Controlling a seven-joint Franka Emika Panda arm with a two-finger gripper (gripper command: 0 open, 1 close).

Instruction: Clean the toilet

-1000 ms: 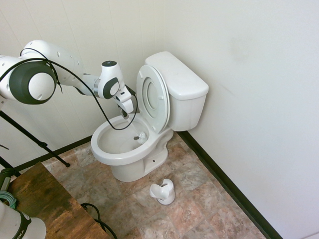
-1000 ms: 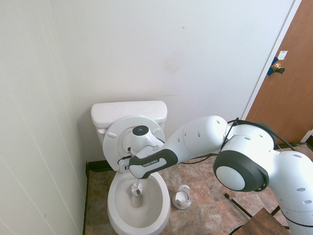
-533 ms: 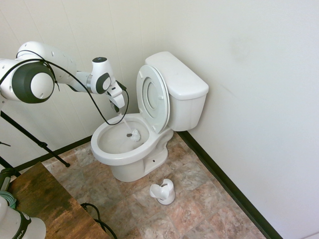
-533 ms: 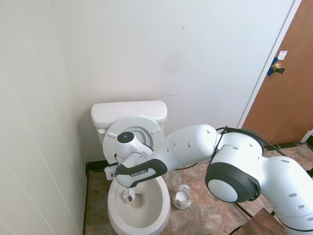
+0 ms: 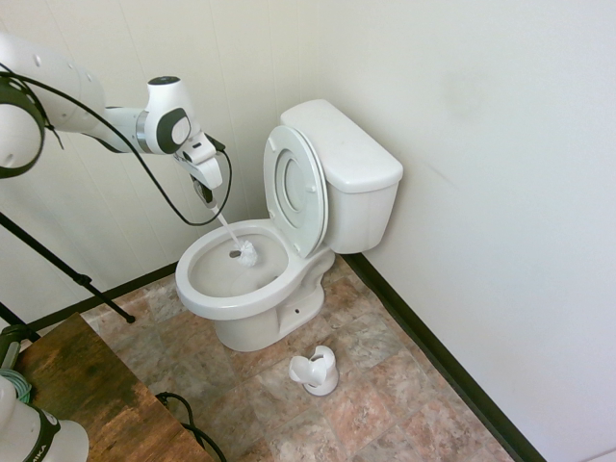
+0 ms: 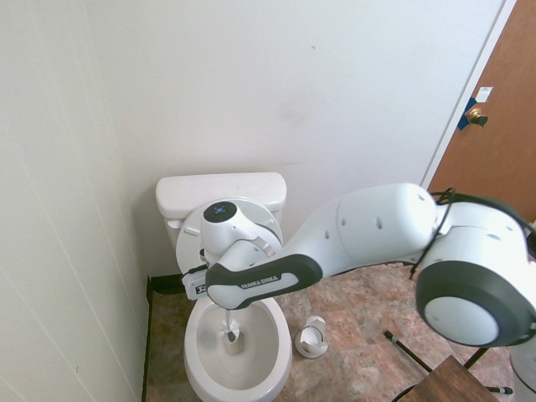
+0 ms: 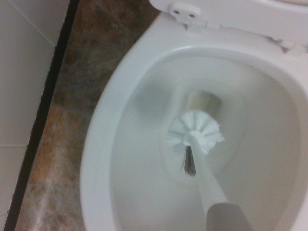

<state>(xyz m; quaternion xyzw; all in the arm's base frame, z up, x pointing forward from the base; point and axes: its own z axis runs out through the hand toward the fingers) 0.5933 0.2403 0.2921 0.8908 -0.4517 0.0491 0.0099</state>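
The gripper [image 5: 204, 189], clamped on the toilet brush [image 5: 238, 244], is holding it low in the toilet [image 5: 252, 279] by the floor's back corner, head now near the bowl's drain opening, suggesting scrubbing is under way; brush holder [image 5: 315, 371] is waiting empty.

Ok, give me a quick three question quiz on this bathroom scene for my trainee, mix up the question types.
1. True or false: the toilet has its lid and seat raised against the tank.
2. What does the gripper hold? A) a sponge B) the toilet brush C) a spray bottle
3. Fill in: the brush holder stands on the ____ beside the toilet.

Key:
1. True; both stand upright against the tank.
2. B; the jaws are shut on its handle, with the bristle head down inside the bowl.
3. Floor; it is empty and apart from the toilet's base.
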